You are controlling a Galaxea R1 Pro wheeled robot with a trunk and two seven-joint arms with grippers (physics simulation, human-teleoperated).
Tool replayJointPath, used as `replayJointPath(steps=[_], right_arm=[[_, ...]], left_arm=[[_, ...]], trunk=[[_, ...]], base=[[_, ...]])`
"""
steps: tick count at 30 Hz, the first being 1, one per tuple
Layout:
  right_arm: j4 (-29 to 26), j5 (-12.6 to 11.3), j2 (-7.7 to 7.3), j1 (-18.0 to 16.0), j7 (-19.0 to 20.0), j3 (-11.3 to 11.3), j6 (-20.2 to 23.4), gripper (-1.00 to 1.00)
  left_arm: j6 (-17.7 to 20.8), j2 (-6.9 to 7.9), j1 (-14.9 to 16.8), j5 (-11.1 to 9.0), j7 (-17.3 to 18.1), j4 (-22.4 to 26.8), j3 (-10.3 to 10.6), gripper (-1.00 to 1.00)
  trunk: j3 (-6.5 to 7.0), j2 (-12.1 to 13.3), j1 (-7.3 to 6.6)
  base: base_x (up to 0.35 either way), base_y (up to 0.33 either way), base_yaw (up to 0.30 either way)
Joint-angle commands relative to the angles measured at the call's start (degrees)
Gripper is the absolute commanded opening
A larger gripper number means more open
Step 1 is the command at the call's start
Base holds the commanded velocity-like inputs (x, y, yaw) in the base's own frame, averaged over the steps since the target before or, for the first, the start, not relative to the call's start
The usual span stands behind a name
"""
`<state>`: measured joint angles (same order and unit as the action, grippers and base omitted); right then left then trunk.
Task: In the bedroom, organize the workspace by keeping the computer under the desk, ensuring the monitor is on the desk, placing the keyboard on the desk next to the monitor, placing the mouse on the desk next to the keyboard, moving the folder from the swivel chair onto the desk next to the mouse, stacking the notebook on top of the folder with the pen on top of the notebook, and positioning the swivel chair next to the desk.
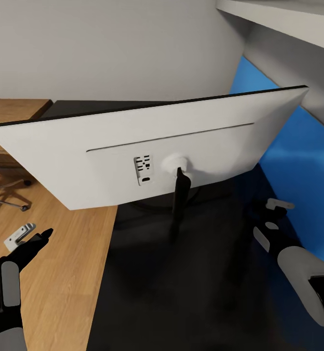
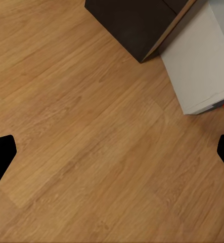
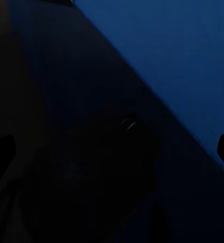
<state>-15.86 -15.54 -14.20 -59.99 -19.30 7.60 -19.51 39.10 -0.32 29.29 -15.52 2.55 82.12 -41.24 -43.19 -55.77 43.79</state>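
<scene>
Presently, the monitor [image 1: 147, 146] is seen standing upright on the desk [image 1: 206, 282], flanked by left gripper [image 2: 112, 157] and right gripper [image 3: 112, 152], both spread apart, empty

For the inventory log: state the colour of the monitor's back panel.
The monitor has a plain white back panel with a thin black edge, seen best in the head view.

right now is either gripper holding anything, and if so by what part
Nothing is held. The left gripper hangs open over the wooden floor; the right gripper is open above the desk.
</scene>
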Motion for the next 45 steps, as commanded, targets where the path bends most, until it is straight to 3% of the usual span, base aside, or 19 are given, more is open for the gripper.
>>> replayJointPath(steps=[1, 15, 24, 45], right_arm=[[0.0, -0.5, -0.04, 0.0, -0.2, 0.5, -0.2, 1.0], [0.0, -0.5, -0.04, 0.0, -0.2, 0.5, -0.2, 1.0], [0.0, -0.5, -0.04, 0.0, -0.2, 0.5, -0.2, 1.0], [0.1, -0.6, -0.04, 0.0, -0.1, 0.5, -0.1, 1.0]], left_arm=[[0.4, -0.03, 0.1, 0.0, 0.3, 0.1, -0.2, 1.0], [0.3, -0.03, 0.1, 0.0, 0.3, 0.1, -0.1, 1.0], [0.4, -0.03, 0.1, 0.0, 0.3, 0.1, -0.2, 1.0], [0.4, -0.04, 0.1, 0.0, 0.3, 0.1, -0.1, 1.0]], trunk=[[-0.04, 0.0, 0.01], [-0.04, 0.0, 0.01], [-1.66, -3.6, 1.98], [-1.66, -3.6, 1.98]], base=[[0.0, 0.0, 0.0], [0.0, 0.0, 0.0], [0.0, 0.0, 0.0], [0.0, 0.0, 0.0]])
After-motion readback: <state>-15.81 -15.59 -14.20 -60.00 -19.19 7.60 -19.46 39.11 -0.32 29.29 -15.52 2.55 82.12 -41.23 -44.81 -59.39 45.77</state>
